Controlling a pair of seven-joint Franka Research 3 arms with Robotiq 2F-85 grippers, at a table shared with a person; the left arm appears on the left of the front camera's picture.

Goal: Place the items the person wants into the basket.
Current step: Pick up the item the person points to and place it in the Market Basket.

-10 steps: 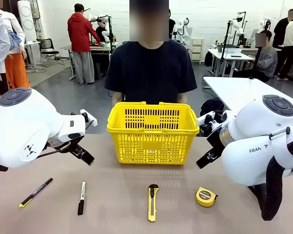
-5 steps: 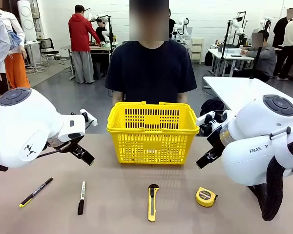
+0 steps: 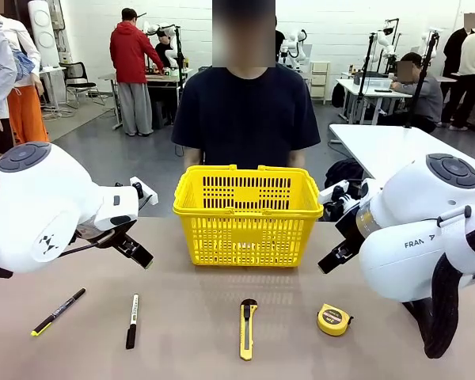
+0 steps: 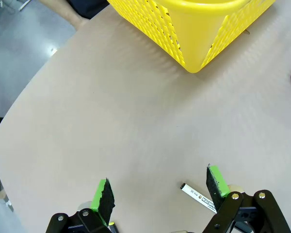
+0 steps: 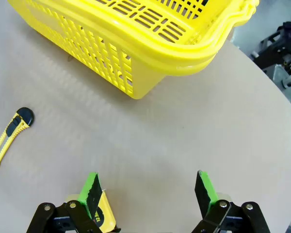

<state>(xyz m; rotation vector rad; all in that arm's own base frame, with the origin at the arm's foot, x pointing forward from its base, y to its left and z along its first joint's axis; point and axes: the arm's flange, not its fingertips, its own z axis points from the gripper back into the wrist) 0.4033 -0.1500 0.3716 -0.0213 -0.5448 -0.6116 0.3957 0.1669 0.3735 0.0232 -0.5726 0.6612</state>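
Note:
The yellow basket stands mid-table, in front of the person in a navy T-shirt. A yellow-and-black utility knife and a round yellow tape measure lie near the front edge. My left gripper hovers open to the left of the basket, above the table. My right gripper hovers open at the basket's right. In the left wrist view, the gripper is over bare table with the basket ahead. In the right wrist view, the gripper has the tape measure by one finger and the knife off to the side.
A black-and-yellow marker and a white-and-black marker lie at the front left. The white marker's tip shows by a left finger. Other people and tables stand far behind.

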